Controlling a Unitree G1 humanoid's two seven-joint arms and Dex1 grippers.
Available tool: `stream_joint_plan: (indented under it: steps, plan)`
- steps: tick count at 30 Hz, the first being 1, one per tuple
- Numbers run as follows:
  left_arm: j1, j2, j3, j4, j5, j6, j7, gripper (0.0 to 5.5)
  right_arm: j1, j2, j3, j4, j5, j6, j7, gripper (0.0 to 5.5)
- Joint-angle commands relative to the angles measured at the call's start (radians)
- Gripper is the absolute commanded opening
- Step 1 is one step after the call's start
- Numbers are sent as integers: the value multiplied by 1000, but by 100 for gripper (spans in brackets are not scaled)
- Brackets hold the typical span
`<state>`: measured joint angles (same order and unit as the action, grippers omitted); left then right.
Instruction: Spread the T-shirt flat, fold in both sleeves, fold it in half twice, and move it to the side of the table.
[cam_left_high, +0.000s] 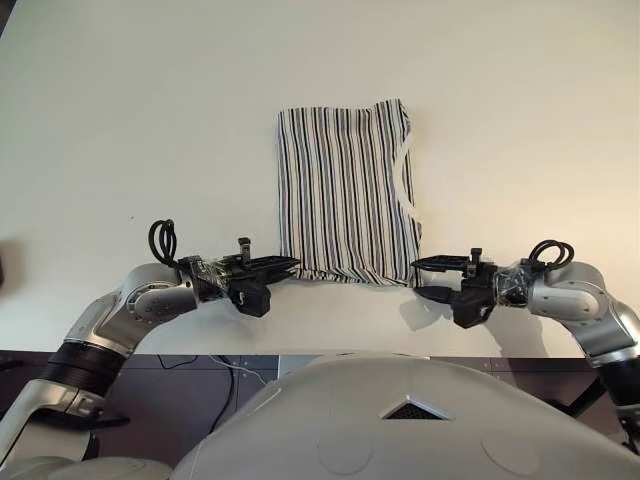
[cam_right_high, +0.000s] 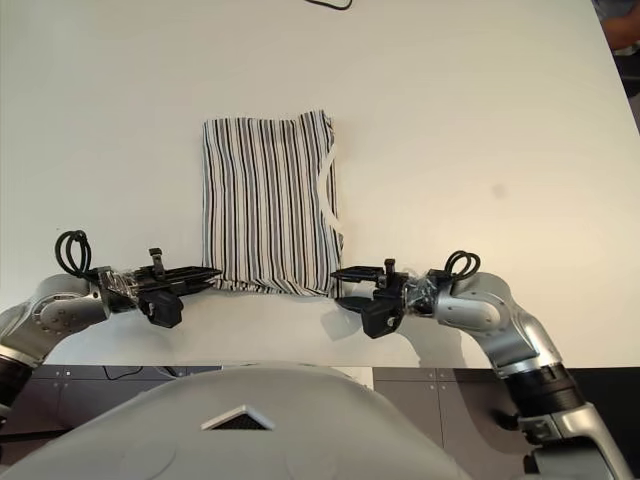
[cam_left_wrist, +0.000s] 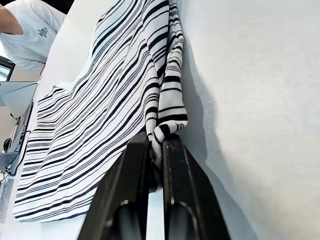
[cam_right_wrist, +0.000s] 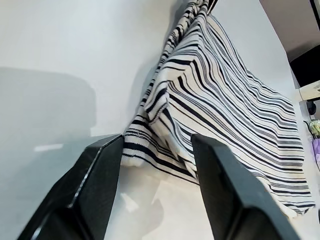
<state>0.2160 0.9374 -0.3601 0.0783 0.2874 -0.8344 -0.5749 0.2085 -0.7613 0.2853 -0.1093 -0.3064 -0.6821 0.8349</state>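
Note:
The black-and-white striped T-shirt (cam_left_high: 345, 195) lies as a narrow rectangle in the middle of the white table (cam_left_high: 120, 120), collar edge on its right side. My left gripper (cam_left_high: 290, 264) sits at the shirt's near left corner, shut on a bunched fold of the hem (cam_left_wrist: 167, 122). At the near right corner my right gripper (cam_left_high: 420, 278) stands open. In the right wrist view its two fingers (cam_right_wrist: 100, 170) straddle the hem edge of the T-shirt (cam_right_wrist: 225, 100) without closing on it.
The table's front edge (cam_left_high: 330, 352) runs just behind both grippers. A black cable (cam_right_high: 330, 3) lies at the far edge. Bare tabletop stretches left (cam_right_high: 90, 130) and right (cam_right_high: 500, 120) of the shirt.

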Motion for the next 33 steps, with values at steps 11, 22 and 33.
stream_joint_plan:
  steps: [11,22,33]
  plan:
    - [0,-8,-17,-10,16,48,-87,16,-86,-9,114,31,-44,-24,-25,219]
    - [-30,-10,-7,-11,9,28,-94,16,-138,-19,129,49,102,27,30,25]
    - [330,163,171,-457,-409,263,-162,14,117,-278,-106,-330,708,469,201,12]
